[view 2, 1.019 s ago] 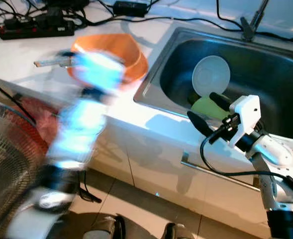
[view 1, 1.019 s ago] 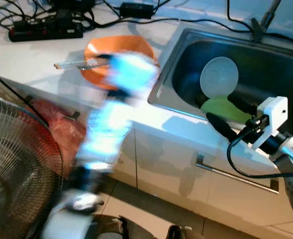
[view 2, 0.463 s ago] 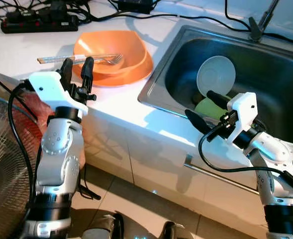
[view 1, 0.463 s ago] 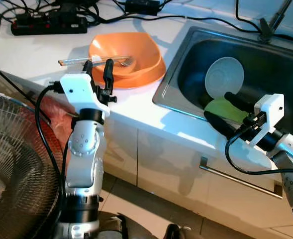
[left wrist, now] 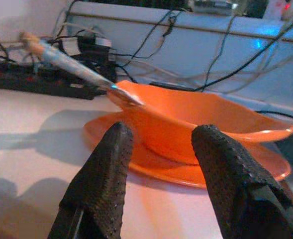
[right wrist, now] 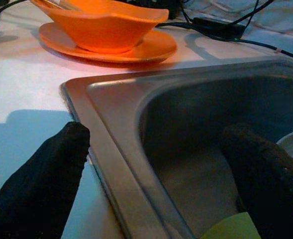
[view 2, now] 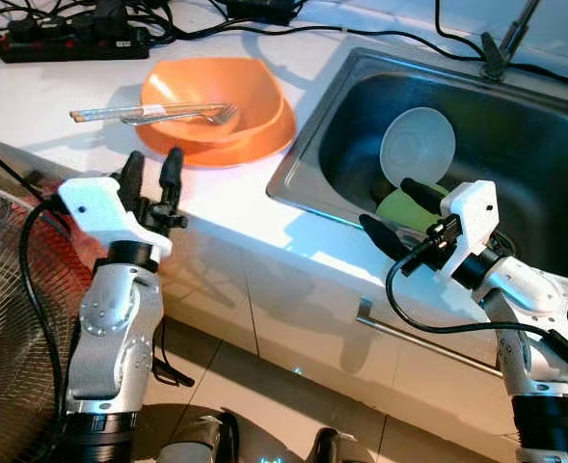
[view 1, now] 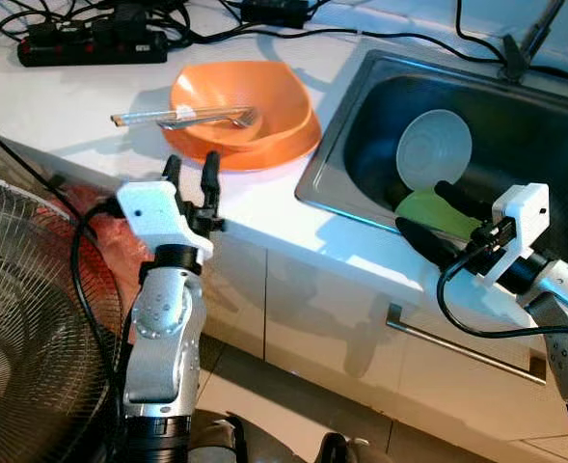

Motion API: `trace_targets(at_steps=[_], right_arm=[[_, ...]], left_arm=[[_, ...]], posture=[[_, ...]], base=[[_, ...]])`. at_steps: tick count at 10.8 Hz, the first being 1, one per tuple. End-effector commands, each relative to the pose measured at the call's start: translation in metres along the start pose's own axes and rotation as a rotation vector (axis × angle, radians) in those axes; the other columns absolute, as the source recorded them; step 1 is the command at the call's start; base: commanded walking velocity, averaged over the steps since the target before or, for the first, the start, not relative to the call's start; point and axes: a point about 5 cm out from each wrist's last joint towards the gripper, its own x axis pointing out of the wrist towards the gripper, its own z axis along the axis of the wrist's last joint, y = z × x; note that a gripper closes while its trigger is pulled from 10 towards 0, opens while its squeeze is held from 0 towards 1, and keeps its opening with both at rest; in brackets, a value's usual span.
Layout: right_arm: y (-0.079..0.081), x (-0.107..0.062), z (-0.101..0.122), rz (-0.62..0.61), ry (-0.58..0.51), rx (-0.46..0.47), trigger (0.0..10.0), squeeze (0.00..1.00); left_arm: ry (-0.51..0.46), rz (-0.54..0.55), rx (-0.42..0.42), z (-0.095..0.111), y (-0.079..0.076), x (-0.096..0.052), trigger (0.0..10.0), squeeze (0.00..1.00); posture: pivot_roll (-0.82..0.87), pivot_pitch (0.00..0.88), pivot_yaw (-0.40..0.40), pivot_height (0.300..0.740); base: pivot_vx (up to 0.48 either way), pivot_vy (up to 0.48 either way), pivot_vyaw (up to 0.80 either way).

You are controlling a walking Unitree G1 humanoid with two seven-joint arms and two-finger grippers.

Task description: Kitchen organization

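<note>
The steel sink [view 1: 476, 135] held a white bowl [view 1: 434, 149] leaning against its back wall and a green dish [view 1: 436, 210] beside it. On the white surface [view 1: 62, 106] sat an orange bowl [view 1: 237, 104] on an orange plate [view 1: 293, 145], a fork [view 1: 211, 119] and chopsticks [view 1: 144, 117] resting across it. The left claw [view 1: 188, 174], fingers apart and empty, hovered just before the plate. The right claw [view 1: 436, 217], spread wide and empty, straddled the sink's front rim.

Left hand [view 1: 189, 169]: a blurred streak a second ago, sharp now; since half a second ago it sits lower and nearer the white counter's [view 1: 62, 106] front edge, fingers parted.
Shallow orange plastic bowl [view 1: 240, 108]: the hand's fingertips overlapped its near rim before; now they stand apart from it.
</note>
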Motion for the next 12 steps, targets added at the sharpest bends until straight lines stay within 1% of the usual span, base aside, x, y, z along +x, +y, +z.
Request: trace_targets(at_steps=[1,2,3,4,6,8,10,12], right_arm=[[-0.001,-0.001,0.000,0.012,0.007,-0.008,10.0,0.00],[-0.001,0.000,0.000,0.012,0.006,-0.008,10.0,0.00],[-0.001,0.000,0.000,0.013,0.006,-0.008,10.0,0.00],[-0.001,0.000,0.000,0.014,0.006,-0.008,10.0,0.00],[-0.001,0.001,-0.001,0.015,0.005,-0.008,10.0,0.00],[0.000,0.002,0.000,0.021,0.004,-0.010,10.0,0.00],[0.001,0.002,0.000,0.022,0.002,-0.010,10.0,0.00],[0.002,0.003,0.000,0.026,0.002,-0.009,10.0,0.00]], left_arm=[[0.014,0.036,-0.023,-0.002,0.004,0.000,10.0,0.00],[0.001,0.061,-0.037,0.001,0.010,0.005,10.0,0.00],[-0.010,0.080,-0.071,0.003,0.013,0.009,10.0,0.00],[-0.016,0.090,-0.088,0.004,0.015,0.011,10.0,0.00],[-0.027,0.116,-0.134,0.006,0.022,0.020,10.0,0.00],[-0.027,0.105,-0.172,0.005,0.022,0.029,10.0,0.00],[-0.019,0.083,-0.188,0.003,0.020,0.036,10.0,0.00],[-0.018,0.080,-0.195,0.002,0.021,0.039,10.0,0.00]], posture=[[0.05,0.179,-0.036,0.740],[0.05,0.177,-0.037,0.740],[0.05,0.177,-0.037,0.740],[0.05,0.172,-0.038,0.740],[0.04,0.168,-0.038,0.740],[0.04,0.165,-0.039,0.740],[0.04,0.161,-0.038,0.740],[0.03,0.164,-0.042,0.740]], base=[[0.000,0.000,0.00],[0.000,0.000,0.00],[0.000,0.000,0.00],[0.000,0.000,0.00],[0.000,0.000,0.00],[0.000,0.000,0.00],[0.000,0.000,0.00],[0.000,0.000,0.00]])
